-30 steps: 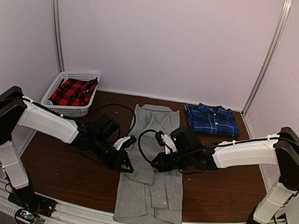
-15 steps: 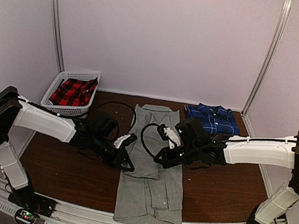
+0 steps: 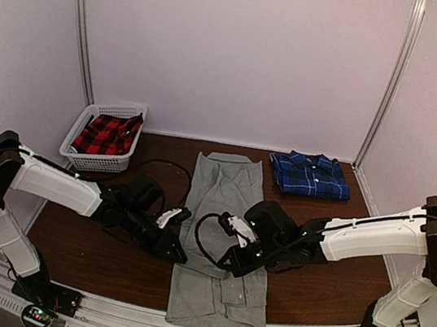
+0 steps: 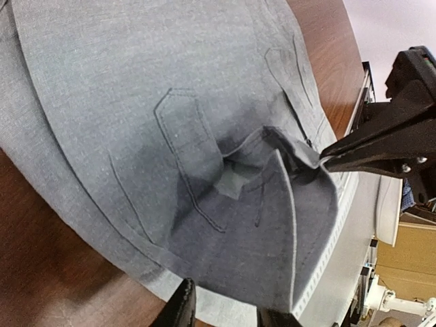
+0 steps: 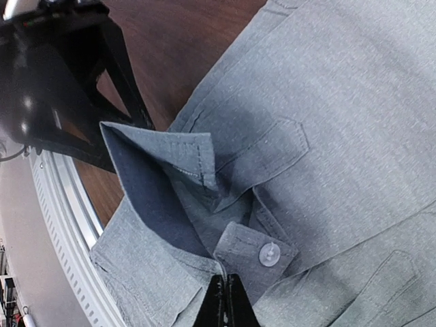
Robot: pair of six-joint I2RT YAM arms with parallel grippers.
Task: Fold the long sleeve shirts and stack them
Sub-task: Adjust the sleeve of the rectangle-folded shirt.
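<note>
The light grey long sleeve shirt (image 3: 224, 205) lies as a long narrow strip down the middle of the table, reaching its near edge. The dark blue plaid shirt (image 3: 310, 175) sits folded at the back right. My right gripper (image 3: 229, 265) is shut on a pinch of grey fabric beside a buttoned cuff (image 5: 262, 253), holding a small peak of cloth (image 4: 272, 146) off the table. My left gripper (image 3: 176, 252) is at the strip's left edge, jaws apart, with the shirt's hem lying just beyond its fingertips (image 4: 185, 306). Nothing is gripped between them.
A white basket (image 3: 115, 109) holding a red and black plaid cloth (image 3: 106, 134) stands at the back left. Bare brown table (image 3: 106, 254) shows on both sides of the grey shirt. A metal rail (image 3: 202, 326) runs along the near edge.
Both grippers have moved toward the near edge along the grey shirt. The left jaws have opened. The right jaws stay shut on the fabric.
</note>
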